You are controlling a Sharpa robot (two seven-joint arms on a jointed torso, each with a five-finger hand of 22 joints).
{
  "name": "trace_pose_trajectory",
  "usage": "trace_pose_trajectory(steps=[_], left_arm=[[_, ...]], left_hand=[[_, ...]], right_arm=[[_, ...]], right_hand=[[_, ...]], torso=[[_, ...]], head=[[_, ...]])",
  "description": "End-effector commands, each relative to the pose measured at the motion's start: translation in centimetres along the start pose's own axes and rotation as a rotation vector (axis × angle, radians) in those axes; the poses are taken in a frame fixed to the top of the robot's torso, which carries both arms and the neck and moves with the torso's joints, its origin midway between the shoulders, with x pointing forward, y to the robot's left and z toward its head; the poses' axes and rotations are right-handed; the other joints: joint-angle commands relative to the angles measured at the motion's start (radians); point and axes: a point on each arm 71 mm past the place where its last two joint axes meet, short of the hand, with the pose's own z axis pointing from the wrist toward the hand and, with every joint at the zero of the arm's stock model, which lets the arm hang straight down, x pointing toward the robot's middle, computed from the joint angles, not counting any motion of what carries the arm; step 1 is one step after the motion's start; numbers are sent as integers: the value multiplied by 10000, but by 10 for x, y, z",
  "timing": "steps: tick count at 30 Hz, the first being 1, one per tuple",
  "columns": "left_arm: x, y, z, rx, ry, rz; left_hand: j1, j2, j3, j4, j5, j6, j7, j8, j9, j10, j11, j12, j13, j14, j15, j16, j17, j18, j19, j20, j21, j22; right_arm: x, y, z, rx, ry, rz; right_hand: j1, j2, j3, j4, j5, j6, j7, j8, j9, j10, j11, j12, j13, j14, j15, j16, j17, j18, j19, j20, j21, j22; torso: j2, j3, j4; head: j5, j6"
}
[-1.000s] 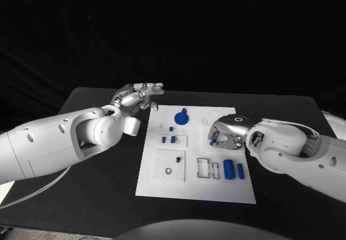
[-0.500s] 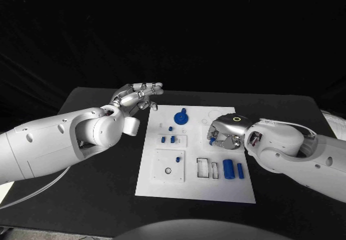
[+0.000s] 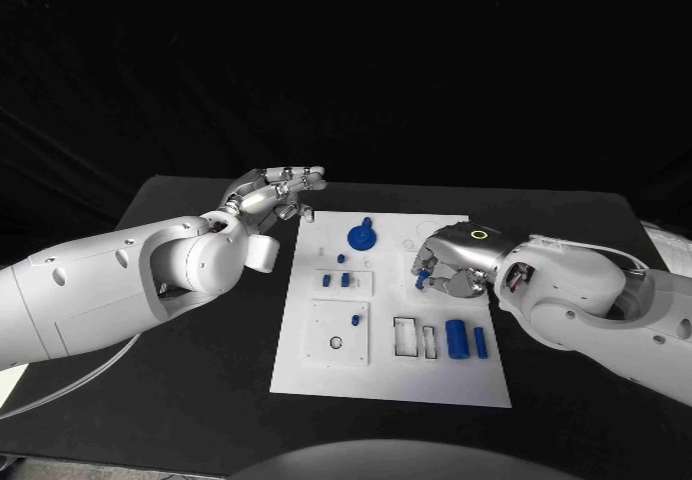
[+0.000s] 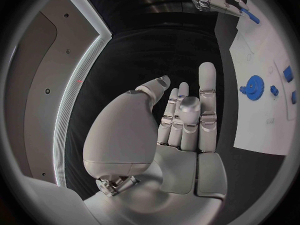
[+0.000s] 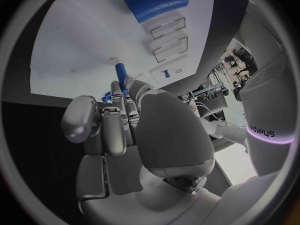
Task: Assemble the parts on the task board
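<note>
While the left hand (image 3: pixel 274 190) is hovering beyond the board's far left corner with its fingers spread and nothing in them, it is taking no part in the work. Just to its right, the task board (image 3: pixel 325 375) is lying flat in the middle of the black table (image 3: pixel 173 410). On the board's left half, small blue pieces are sitting in or on the oblong insert (image 3: pixel 346 281), and another small piece is showing on the lower plate (image 3: pixel 340 331). Further along, the blue gear (image 3: pixel 362 237) is resting near the far edge. Toward the near right, the blue cylinder (image 3: pixel 457 338) and a slimmer blue bar (image 3: pixel 480 342) are lying loose beside two open rectangular slots (image 3: pixel 415 336), which reads as work still waiting. Rightmost, the right hand (image 3: pixel 450 265) is pinching a small blue peg (image 3: pixel 424 281) low over the board's middle right. Judging by this, assembly is looking partway through at best: several parts are appearing unseated, and the peg is not yet placed.
</note>
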Motion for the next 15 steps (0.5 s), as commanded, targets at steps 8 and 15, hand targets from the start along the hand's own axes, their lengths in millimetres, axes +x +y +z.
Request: trace_pose_trajectory(steps=[8, 15], left_arm=[[3, 0, 1, 70, 194, -30], [7, 1, 3, -3, 254, -23]], left_hand=[[29, 71, -27, -31, 13, -43, -8, -32, 7, -89, 2, 29, 10, -54, 35, -12, -9, 183, 49, 54, -44, -12], [34, 81, -28, -35, 14, -42, -3, -27, 9, -105, 5, 42, 11, -65, 36, -22, -38, 183, 50, 55, -49, -17]], right_arm=[[-24, 22, -6, -504, -583, 292], [-21, 61, 1, -1602, -569, 809]], right_hand=[[-102, -48, 105, -37, 21, 78, 43, -23, 23, 408, -308, -67, -7, 551, -48, 44, -12, -165, 60, -9, 45, 17], [-120, -58, 162, -69, 24, 78, 51, -35, 25, 411, -302, -91, -8, 548, -46, 40, -23, -158, 50, -8, 24, -15]], torso=[[16, 4, -14], [-13, -12, 46]], head=[[60, 8], [174, -73]])
